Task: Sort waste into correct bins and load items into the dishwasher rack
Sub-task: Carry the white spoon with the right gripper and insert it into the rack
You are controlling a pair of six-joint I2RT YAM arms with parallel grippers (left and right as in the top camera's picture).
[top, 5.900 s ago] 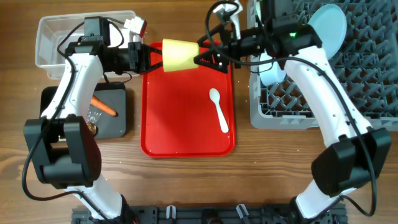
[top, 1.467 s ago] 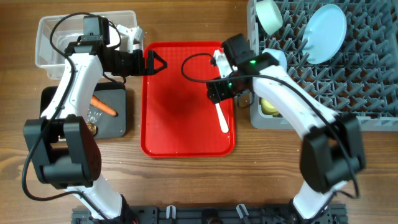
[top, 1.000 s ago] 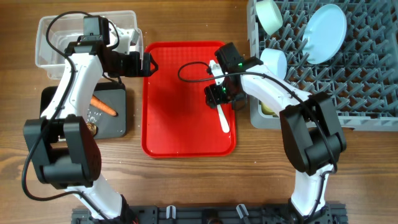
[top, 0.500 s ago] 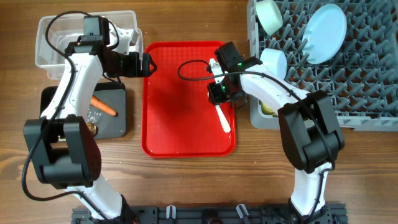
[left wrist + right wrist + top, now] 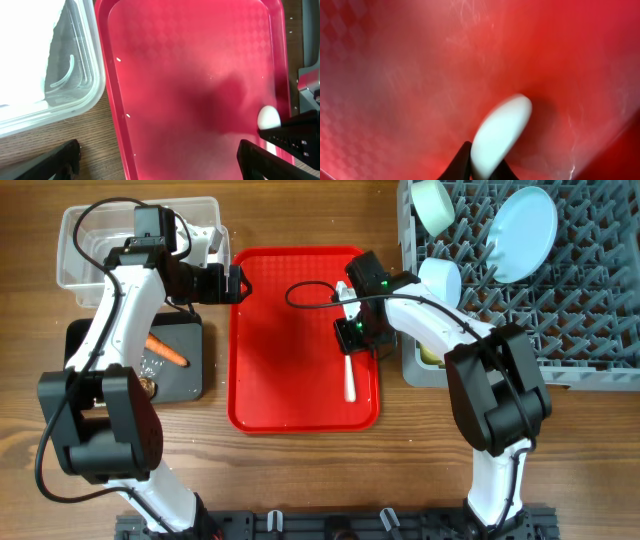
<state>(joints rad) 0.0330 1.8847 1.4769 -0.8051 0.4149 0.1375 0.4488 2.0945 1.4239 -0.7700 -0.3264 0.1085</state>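
Observation:
My right gripper [image 5: 349,340] is low over the red serving tray [image 5: 290,380], shut on the white plastic spoon [image 5: 350,378], whose handle points toward the table's front. In the right wrist view the spoon's bowl [image 5: 500,131] sticks out from between the closed tips of my right gripper [image 5: 482,167]. My left gripper [image 5: 236,283] hangs open and empty over the tray's left rim. The left wrist view shows the left gripper's fingers [image 5: 56,159] wide apart, with the spoon's bowl [image 5: 268,117] at the far right. The grey dishwasher rack [image 5: 570,320] holds a light blue plate [image 5: 525,220], two bowls [image 5: 432,205] [image 5: 440,278] and a yellow cup [image 5: 432,352].
The clear tub [image 5: 80,240] stands at the back left, with the black tray [image 5: 190,375] in front of it. On the black tray lie a carrot [image 5: 167,352] and a brown scrap [image 5: 150,387]. The rack's near wall [image 5: 480,375] sits close to the tray's right edge.
My right gripper has closed on the spoon near its bowl, and the spoon's handle has swung from slanting right to pointing straight at the table's front. The left arm has come down and its gripper has opened.

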